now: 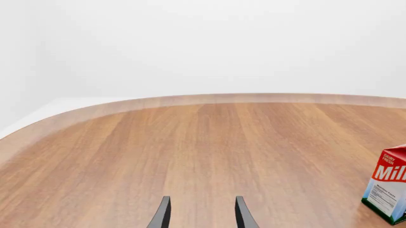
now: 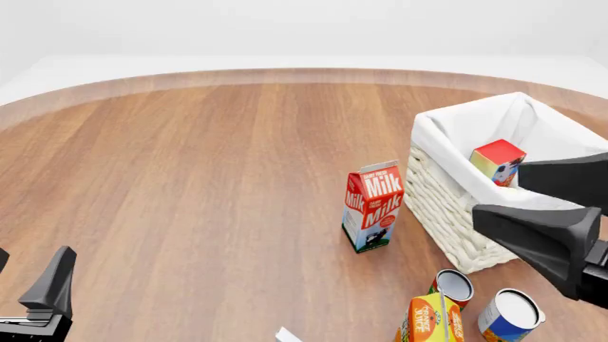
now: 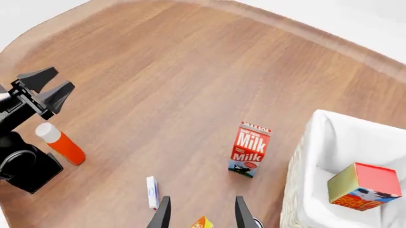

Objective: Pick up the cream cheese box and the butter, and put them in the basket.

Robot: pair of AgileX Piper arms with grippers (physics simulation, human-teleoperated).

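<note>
The butter [image 2: 497, 161], a red and orange carton with a blue-and-white picture at one end, lies tilted inside the basket [image 2: 446, 206], resting against the white cloth lining; its lettering is too small to read in any view. The basket stands on the wooden table [image 2: 190, 178] toward its right edge. Just beside the basket's left wall stands an upright gabled carton [image 2: 372, 206] printed "Milk" in white on red, with "DAIRY FRESH" legible on its sloped top in the left wrist view and a small cow picture near its base. Near the table's near edge, in front of the basket, stand two cans [image 2: 454, 287] with pale lids and an orange carton [image 2: 429, 319] whose printing cannot be read. A small whitish box [image 3: 151, 192], possibly the cream cheese box, lies flat on the table close to the near edge, to the left of the orange carton; only a corner of it shows in the front view. An orange bottle with a white cap [image 3: 60, 142] stands on the table beside the left arm's base. The left gripper [image 3: 45, 86] hovers above the table's near left corner, its jaws spread apart and holding nothing. The right gripper [image 3: 199, 213] hangs high above the table near the basket, fingers parted and empty.
</note>
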